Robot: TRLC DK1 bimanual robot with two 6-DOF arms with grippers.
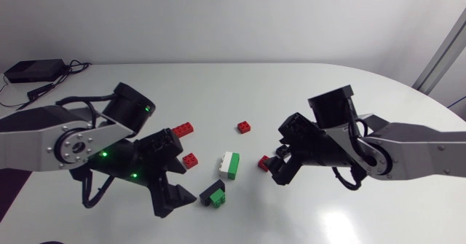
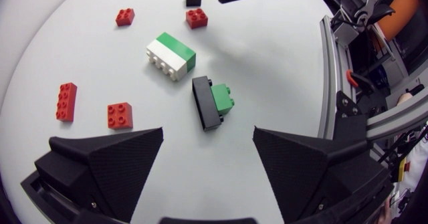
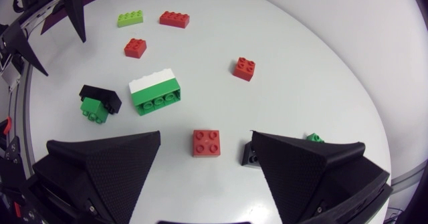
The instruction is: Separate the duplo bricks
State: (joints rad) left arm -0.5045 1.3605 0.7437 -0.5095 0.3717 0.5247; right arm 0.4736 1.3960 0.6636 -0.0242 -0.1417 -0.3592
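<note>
White tabletop, with bricks lying scattered mid-table between the two arms.

Left gripper is standing wide open, holding nothing, and neither finger is touching a brick. Black-and-green pair is lying just ahead of it, in line with the gap. The small green brick is sitting joined to the side of the long black one. White-and-green pair is lying farther ahead, its two long bricks joined side by side. Red square brick and long red brick are lying out beside one finger, near each other but apart.

Right gripper is also gaping wide and gripping nothing. Second red square is lying flat just ahead of the gap between its fingertips, touching neither. Small black brick is sitting close against the inner edge of one finger; I cannot tell if they are touching. Small green piece is peeking out past that same finger. Farther ahead, third red square and fourth red square are lying well apart. Lime-green brick is lying beside the long red brick.
</note>
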